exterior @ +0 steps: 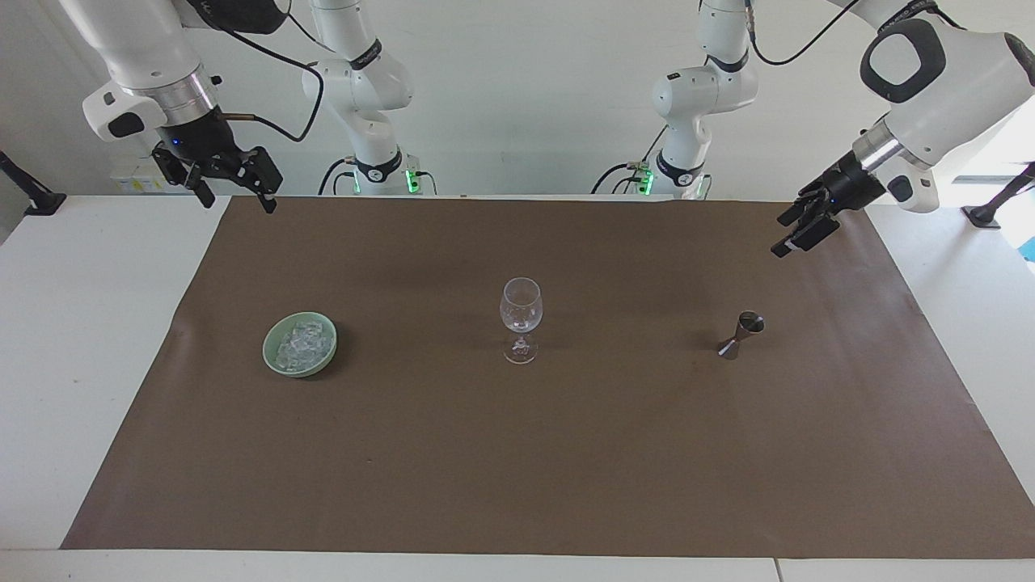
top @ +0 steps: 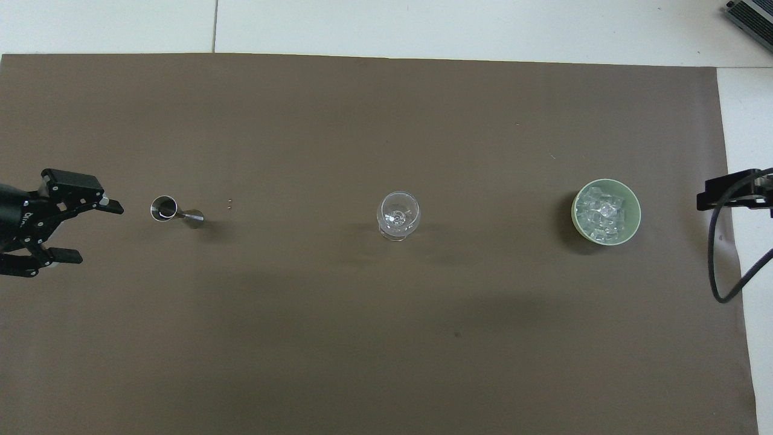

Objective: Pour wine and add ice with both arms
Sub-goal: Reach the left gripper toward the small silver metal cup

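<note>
An empty wine glass (exterior: 521, 317) (top: 398, 215) stands upright mid-mat. A pale green bowl (exterior: 266, 352) (top: 574, 212) holding a heap of clear ice (exterior: 303, 343) (top: 604, 215) sits toward the right arm's end. A small metal jigger (exterior: 740, 334) (top: 175, 209) stands toward the left arm's end. My left gripper (exterior: 796, 233) (top: 90, 232) hangs open and empty over the mat at the left arm's end, apart from the jigger. My right gripper (exterior: 236, 198) (top: 734, 196) waits open and empty, raised over the mat's edge at the right arm's end.
A brown mat (exterior: 517, 453) (top: 362, 332) covers most of the white table (exterior: 81, 323). Two tiny specks (top: 229, 205) lie on the mat beside the jigger. A grey device (top: 752, 15) sits at the table's corner farthest from the robots.
</note>
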Motion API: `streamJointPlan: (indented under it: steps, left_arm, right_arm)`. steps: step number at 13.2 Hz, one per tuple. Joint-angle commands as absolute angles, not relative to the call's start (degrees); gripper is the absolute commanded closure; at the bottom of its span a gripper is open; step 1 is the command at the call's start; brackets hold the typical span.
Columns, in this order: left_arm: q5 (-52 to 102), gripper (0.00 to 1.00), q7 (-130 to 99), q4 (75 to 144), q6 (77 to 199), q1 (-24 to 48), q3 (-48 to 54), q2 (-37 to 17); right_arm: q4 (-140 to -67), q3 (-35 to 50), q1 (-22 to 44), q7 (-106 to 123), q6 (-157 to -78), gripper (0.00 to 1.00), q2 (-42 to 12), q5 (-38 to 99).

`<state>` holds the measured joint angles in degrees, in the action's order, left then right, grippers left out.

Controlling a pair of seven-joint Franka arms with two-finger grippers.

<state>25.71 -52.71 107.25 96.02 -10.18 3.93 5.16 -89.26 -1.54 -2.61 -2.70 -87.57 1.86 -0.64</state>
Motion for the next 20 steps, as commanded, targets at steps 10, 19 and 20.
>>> streamJointPlan:
  steps: [10,19,20]
  left_arm:
    - [45.2,0.00,-67.9,120.1,105.0,-18.4,4.3,2.5]
    - [52.2,0.00,-65.9,121.8,104.3,-25.0,4.3,-4.0]
    - [53.1,0.00,-65.5,121.8,104.3,-25.1,4.3,-4.8]
  right_arm:
    - [-89.9,-1.2,-3.1,-1.6,-86.8,0.00,2.9,-0.3]
    - [-89.9,-1.2,-3.1,-1.6,-86.8,0.00,2.8,-0.3]
    - [-89.9,-1.2,-3.1,-1.6,-86.8,0.00,2.9,-0.3]
